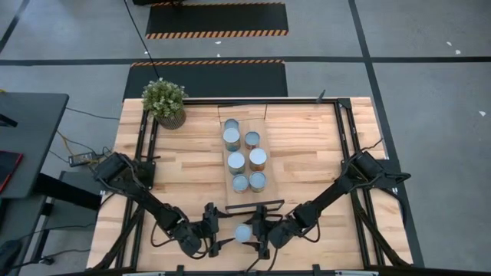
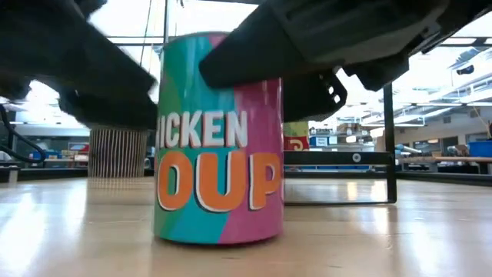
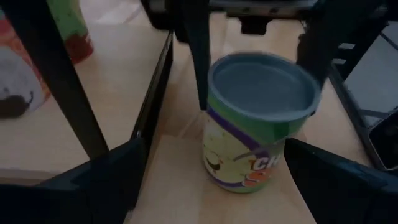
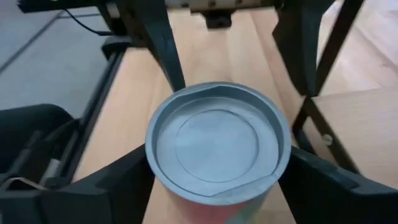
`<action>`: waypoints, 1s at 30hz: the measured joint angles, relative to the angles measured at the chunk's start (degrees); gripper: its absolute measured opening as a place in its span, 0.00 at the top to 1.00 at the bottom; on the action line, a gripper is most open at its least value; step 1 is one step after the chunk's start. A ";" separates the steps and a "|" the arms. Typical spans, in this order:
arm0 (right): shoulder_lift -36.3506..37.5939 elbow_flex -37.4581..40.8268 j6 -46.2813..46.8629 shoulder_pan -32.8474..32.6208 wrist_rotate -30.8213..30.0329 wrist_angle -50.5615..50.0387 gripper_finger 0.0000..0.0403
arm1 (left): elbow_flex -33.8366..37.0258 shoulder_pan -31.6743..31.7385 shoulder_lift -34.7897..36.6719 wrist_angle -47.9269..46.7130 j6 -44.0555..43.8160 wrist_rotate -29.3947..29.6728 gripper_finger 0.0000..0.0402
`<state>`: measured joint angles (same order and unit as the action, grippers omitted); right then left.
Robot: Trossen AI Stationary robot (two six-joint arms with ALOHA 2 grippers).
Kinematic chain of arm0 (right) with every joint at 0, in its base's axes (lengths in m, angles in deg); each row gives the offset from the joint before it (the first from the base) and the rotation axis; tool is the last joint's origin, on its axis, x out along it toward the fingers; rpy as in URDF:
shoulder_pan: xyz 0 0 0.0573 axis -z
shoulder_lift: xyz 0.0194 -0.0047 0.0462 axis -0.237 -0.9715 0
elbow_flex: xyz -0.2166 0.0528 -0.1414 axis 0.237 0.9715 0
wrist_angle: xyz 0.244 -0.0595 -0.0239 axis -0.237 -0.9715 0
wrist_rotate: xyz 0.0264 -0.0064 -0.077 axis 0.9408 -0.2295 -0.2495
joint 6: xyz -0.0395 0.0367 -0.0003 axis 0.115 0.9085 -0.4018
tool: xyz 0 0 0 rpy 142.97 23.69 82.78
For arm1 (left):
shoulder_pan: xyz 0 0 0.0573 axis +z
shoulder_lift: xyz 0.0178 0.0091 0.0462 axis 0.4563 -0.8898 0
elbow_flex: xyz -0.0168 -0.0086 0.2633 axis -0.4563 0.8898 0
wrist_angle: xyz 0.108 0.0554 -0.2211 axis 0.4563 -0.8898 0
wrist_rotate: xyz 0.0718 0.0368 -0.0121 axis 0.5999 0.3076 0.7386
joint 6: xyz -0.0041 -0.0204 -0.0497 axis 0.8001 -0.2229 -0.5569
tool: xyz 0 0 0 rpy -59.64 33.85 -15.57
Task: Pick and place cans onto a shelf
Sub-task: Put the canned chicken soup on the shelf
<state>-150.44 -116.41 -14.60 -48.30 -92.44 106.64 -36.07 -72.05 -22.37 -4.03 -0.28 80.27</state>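
One can (image 1: pixel 244 232) with a teal and pink soup label (image 2: pixel 219 154) stands upright on its base on the table, near the front edge. My right gripper (image 4: pixel 217 168) reaches it from the right and is closing on it. My left gripper (image 3: pixel 217 180) stands just left of the can (image 3: pixel 258 118), open, with its fingers short of the can and clear of it. Farther back, several cans (image 1: pixel 236 162) stand on the pale shelf (image 1: pixel 261 121) at the table's middle. My right gripper is closing its two fingers around the can's upper wall just under the rim (image 4: pixel 155 175), one on each opposite side. The fingers slant down from the table's right. The can stays upright, with its base on the table (image 2: pixel 219 235).
A potted plant (image 1: pixel 164 100) stands at the far left corner. Black frame rails (image 1: pixel 341 138) run along both sides of the table. The shelf's black end frame (image 2: pixel 388 146) rises just behind the can.
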 joint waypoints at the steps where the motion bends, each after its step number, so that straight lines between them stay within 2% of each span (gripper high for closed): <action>1: 0.18 -0.01 0.23 -0.14 0.47 0.11 0.24 | 0.01 -0.50 0.68 -0.05 0.47 0.11 0.03; 8: 5.58 -5.14 -3.31 -2.78 0.41 -3.72 0.27 | -0.03 -5.87 7.93 -2.49 4.82 2.53 0.03; 11: 8.42 -8.10 -6.52 -3.85 -2.25 -7.37 0.27 | -0.03 -8.07 10.90 -4.15 6.16 5.23 0.03; 16: 12.93 -12.74 -15.35 -4.92 -10.15 -12.02 0.27 | -0.04 -10.72 14.38 -8.77 5.69 9.77 0.03; 19: 15.29 -14.31 -21.43 -3.93 -11.19 -13.93 0.27 | -0.03 -11.69 15.72 -10.82 4.58 12.30 0.03; 23: 19.62 -14.82 -26.72 0.23 -8.18 -19.04 0.27 | -0.03 -12.01 17.62 -13.53 3.24 13.96 0.03; 28: 25.32 -14.78 -26.97 9.19 4.24 -27.86 0.27 | -0.03 -11.76 19.52 -18.57 2.91 14.29 0.03; 30: 26.89 -14.91 -27.78 12.90 7.27 -30.58 0.27 | -0.03 -11.19 20.77 -21.50 2.73 14.71 0.03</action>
<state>-123.56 -131.31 -42.38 -35.41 -85.17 76.06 -36.10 -83.23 -1.60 -25.53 2.45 94.98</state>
